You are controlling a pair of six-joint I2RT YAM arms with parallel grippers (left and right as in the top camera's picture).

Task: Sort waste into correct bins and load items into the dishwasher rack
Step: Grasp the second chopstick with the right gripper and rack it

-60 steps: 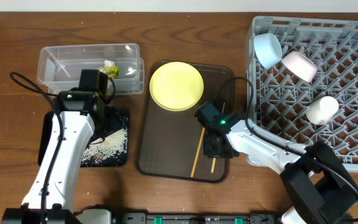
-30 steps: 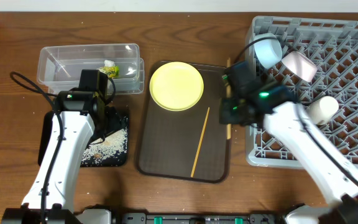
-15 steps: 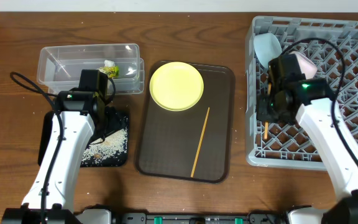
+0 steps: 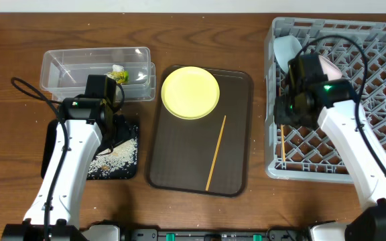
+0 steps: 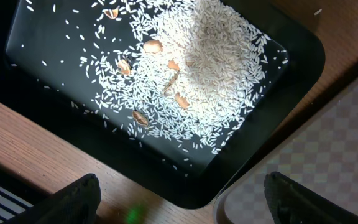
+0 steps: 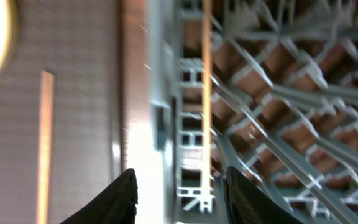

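My right gripper is open and empty over the left edge of the grey dishwasher rack. One wooden chopstick lies in the rack just below it. A second chopstick lies on the brown tray beside the yellow plate. The light blue bowl and pink bowl sit in the rack; my arm hides the cup. My left gripper is open above the black tray of rice. The wrapper and tissue lie in the clear tub.
The brown tray's corner shows next to the black tray in the left wrist view. A few brown scraps lie among the rice. The rack's left wall stands between the brown tray and the grid.
My right gripper carried a chopstick from the brown tray over to the rack and let it go; it now lies in the rack. The left arm has not moved.
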